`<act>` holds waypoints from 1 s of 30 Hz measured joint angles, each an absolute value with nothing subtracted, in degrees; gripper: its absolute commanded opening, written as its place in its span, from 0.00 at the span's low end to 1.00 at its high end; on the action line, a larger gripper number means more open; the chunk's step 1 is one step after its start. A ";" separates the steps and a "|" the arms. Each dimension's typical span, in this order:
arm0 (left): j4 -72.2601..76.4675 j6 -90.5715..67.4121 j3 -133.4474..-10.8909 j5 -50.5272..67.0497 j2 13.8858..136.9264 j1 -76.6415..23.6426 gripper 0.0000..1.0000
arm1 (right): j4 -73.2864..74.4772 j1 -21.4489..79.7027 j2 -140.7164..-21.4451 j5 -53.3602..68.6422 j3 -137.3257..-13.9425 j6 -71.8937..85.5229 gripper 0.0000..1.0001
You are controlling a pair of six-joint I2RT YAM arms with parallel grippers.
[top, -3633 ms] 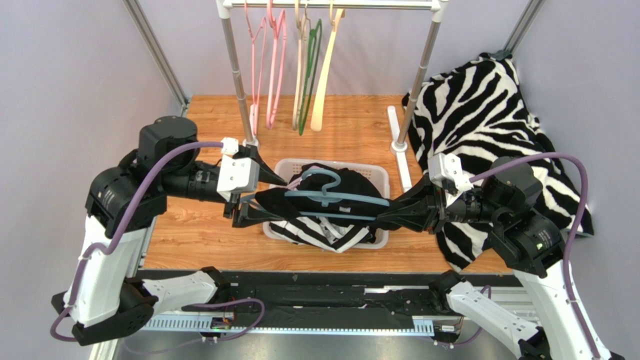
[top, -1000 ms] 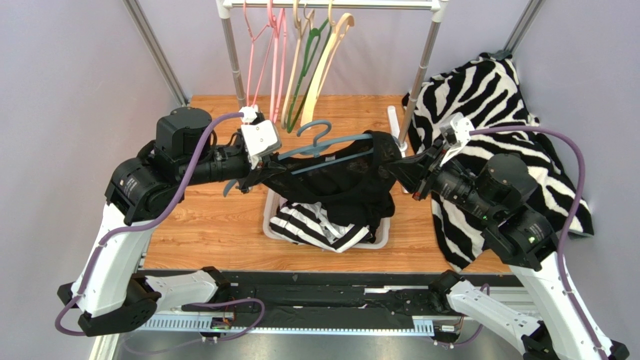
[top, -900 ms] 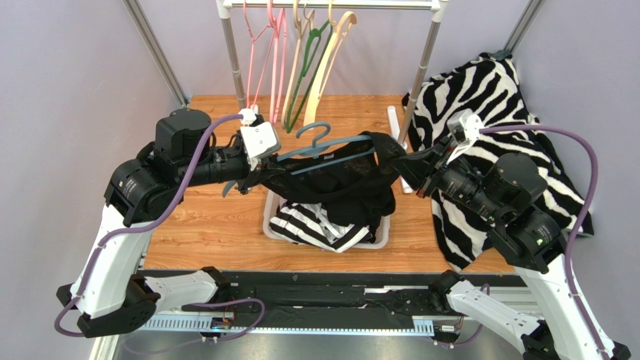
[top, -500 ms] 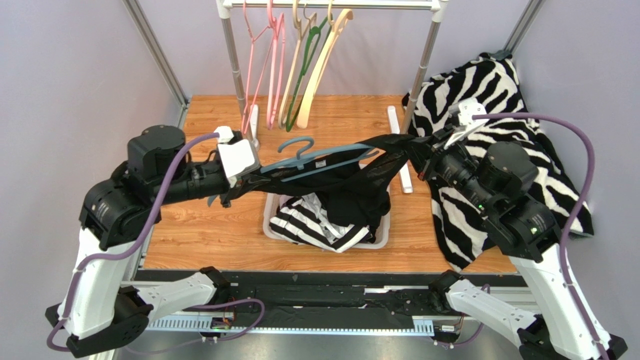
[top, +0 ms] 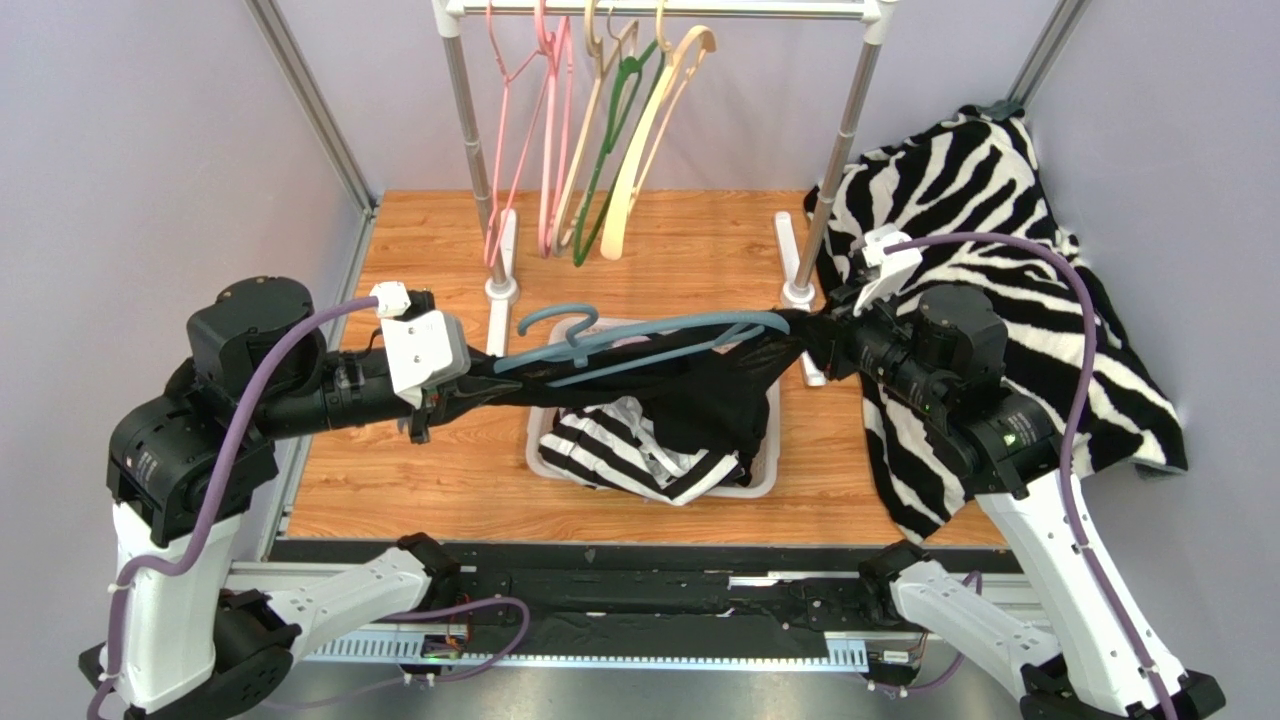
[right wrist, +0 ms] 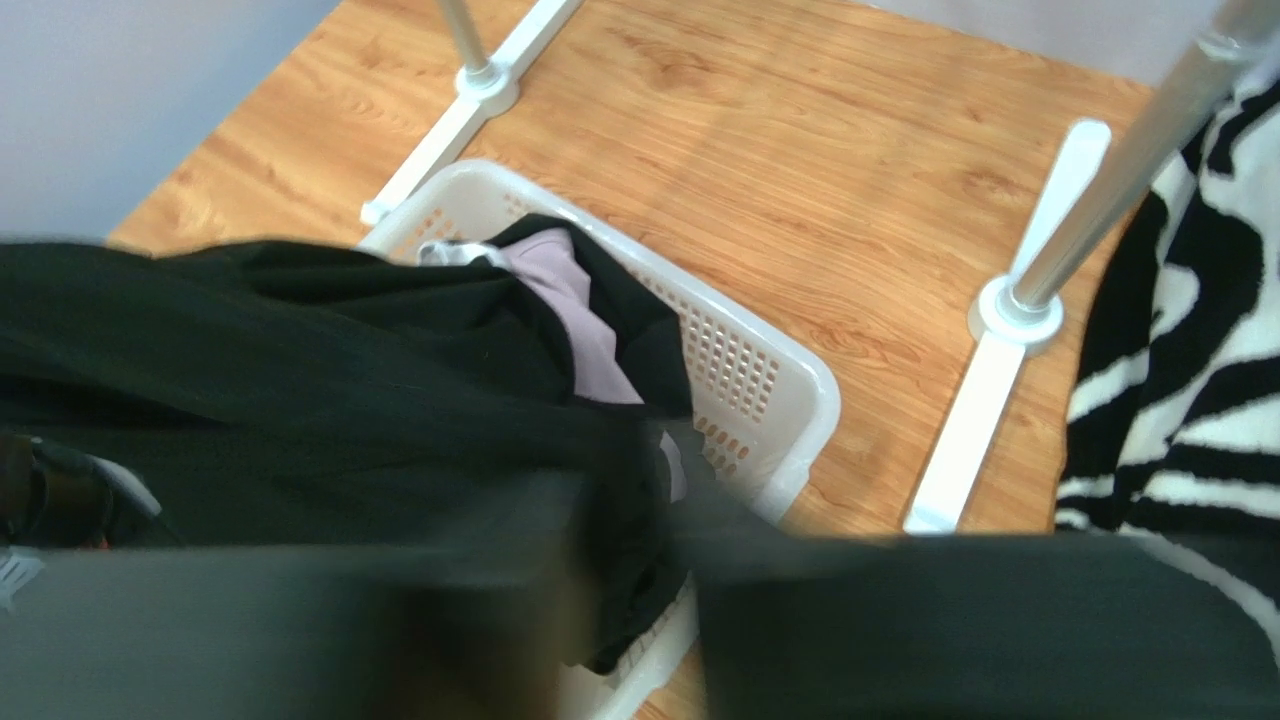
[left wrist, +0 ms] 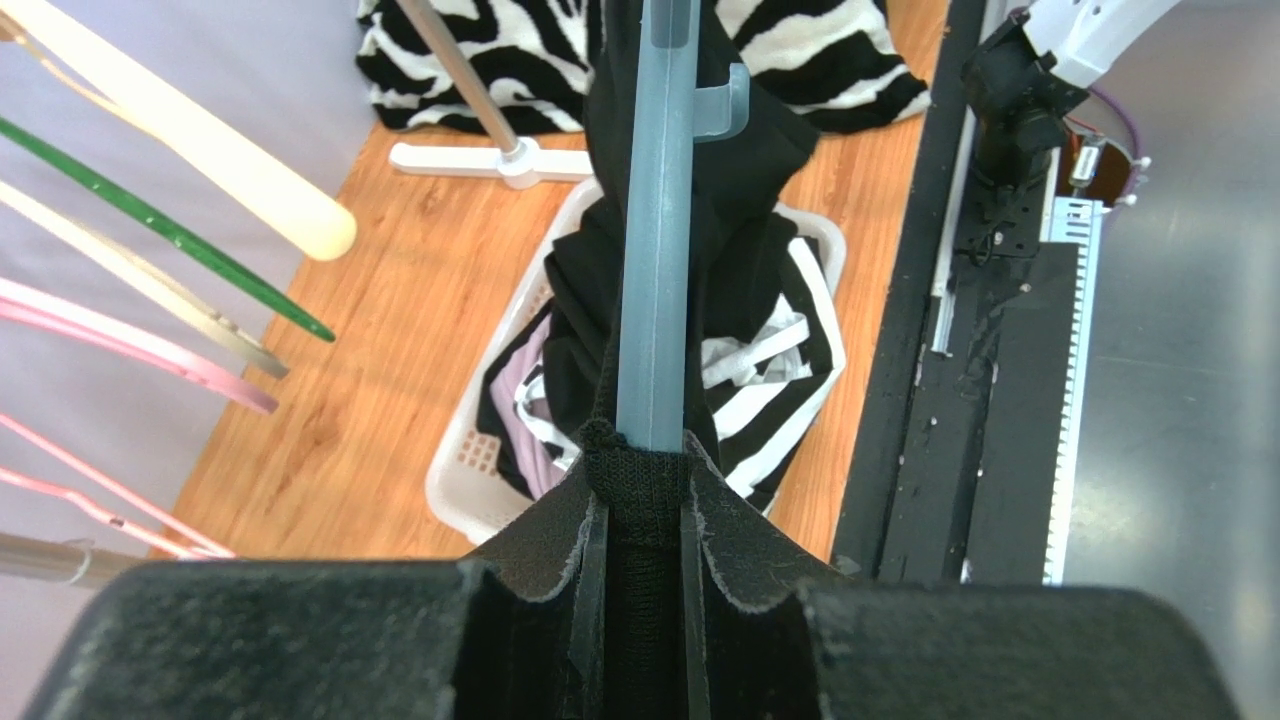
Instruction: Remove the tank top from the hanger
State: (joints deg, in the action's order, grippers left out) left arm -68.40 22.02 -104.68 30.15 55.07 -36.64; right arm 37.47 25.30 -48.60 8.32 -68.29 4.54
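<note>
1. The left pincer (top: 496, 378) clamps the blue hanger (top: 661, 327) end, strap included.
2. The right pincer (top: 804, 338) meets the tank top (top: 706, 398); whether it grips cannot be told.
3. The tank top hangs over the basket (top: 769, 462); rack foot (top: 786, 248) at 1 o'clock, zebra cloth (top: 977, 210) at 3 o'clock.

The black tank top (top: 669, 398) was stretched taut sideways and draped over the blue-grey hanger (top: 631, 333). The hanger was held nearly level above the white basket (top: 535, 435), and the fabric was seen sagging toward it.
</note>
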 measured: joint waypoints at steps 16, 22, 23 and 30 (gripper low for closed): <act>-68.62 22.61 -108.01 31.77 67.51 -36.60 0.00 | 45.87 25.08 -30.20 21.10 -75.26 -9.89 1.00; -69.34 23.27 -109.21 35.00 67.94 -36.58 0.00 | 47.29 25.04 -31.79 24.71 -77.34 -12.75 1.00; -69.84 23.83 -109.75 35.94 68.20 -36.60 0.00 | 47.27 25.04 -32.67 25.12 -77.62 -13.10 1.00; -75.81 29.50 -111.18 42.13 69.36 -36.60 0.00 | 46.15 25.04 -41.21 29.30 -81.65 -14.20 0.98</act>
